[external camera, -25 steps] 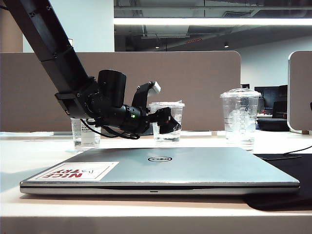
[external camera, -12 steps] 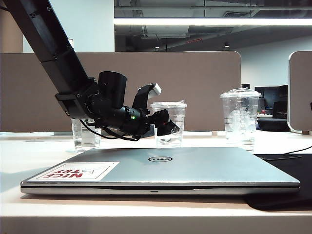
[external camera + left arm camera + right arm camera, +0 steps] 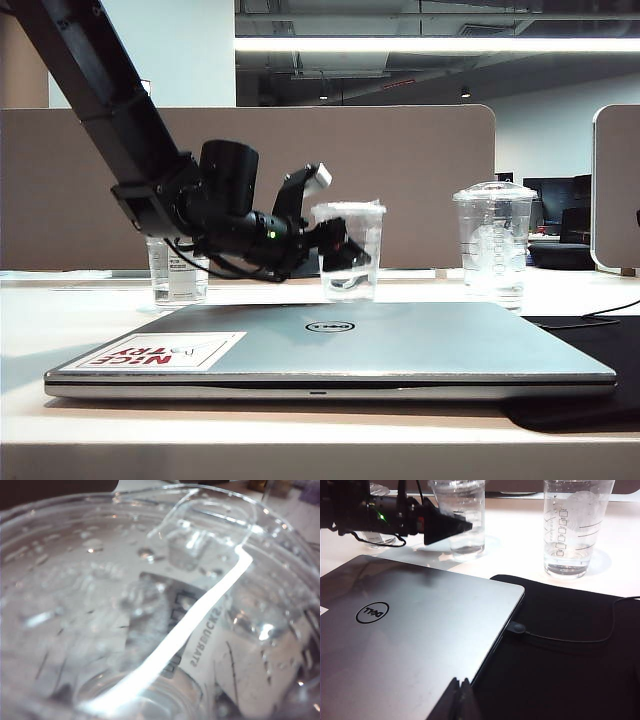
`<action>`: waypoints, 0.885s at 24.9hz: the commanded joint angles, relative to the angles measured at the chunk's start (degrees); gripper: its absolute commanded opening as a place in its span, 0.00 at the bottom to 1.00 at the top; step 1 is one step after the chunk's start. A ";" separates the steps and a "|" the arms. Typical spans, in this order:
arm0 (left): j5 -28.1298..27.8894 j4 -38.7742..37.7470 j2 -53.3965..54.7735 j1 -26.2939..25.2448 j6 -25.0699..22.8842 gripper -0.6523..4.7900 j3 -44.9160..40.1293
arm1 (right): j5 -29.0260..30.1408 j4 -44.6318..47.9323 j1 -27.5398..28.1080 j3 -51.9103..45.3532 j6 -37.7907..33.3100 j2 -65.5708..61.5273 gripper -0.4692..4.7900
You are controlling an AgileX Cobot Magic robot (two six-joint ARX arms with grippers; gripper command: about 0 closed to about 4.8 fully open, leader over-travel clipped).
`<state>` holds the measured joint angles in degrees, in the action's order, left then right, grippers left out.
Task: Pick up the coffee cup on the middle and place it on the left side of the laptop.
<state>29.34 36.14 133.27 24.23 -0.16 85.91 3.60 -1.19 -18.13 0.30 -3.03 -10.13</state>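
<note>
Gripper trouble is looming: we are clamping the left gripper (image 3: 335,245) on the coffee cup (image 3: 349,250) beyond the laptop (image 3: 330,350); thin walls risk buckling. Right gripper (image 3: 457,700), closed, is idling near.

The white table (image 3: 80,310) carries the closed silver laptop (image 3: 330,350) at the centre of the exterior view. A black mat (image 3: 600,345) lies at 3 o'clock of it, touching its right edge, with a thin black cable (image 3: 570,639) running across. 3 clear cups stand behind: the coffee cup (image 3: 350,250) at 12 o'clock, a smaller labelled cup (image 3: 178,278) at 10 o'clock, and a taller dome-lidded cup (image 3: 492,245) at 2 o'clock.
</note>
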 commanded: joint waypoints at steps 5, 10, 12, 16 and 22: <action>6.69 1.73 -5.27 -1.40 0.94 0.74 0.31 | 0.00 0.98 -0.07 -0.22 0.04 -0.02 0.08; 10.01 1.11 -8.48 -2.93 2.14 0.74 0.15 | 0.00 0.98 -0.07 -0.22 0.04 0.04 0.08; 10.45 1.11 -9.94 -3.65 2.23 0.74 -0.11 | 0.00 1.01 -0.07 -0.22 0.04 0.09 0.08; 10.34 0.48 -14.86 -4.44 1.57 0.74 -2.67 | 0.00 0.98 -0.07 -0.22 0.04 0.09 0.08; 10.29 0.33 -26.23 -6.58 -0.22 0.74 -13.90 | 0.00 1.03 -0.07 -0.22 0.04 1.07 0.08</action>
<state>39.42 35.20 109.56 17.98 0.78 73.67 3.57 -1.32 -18.13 0.32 -3.01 -9.34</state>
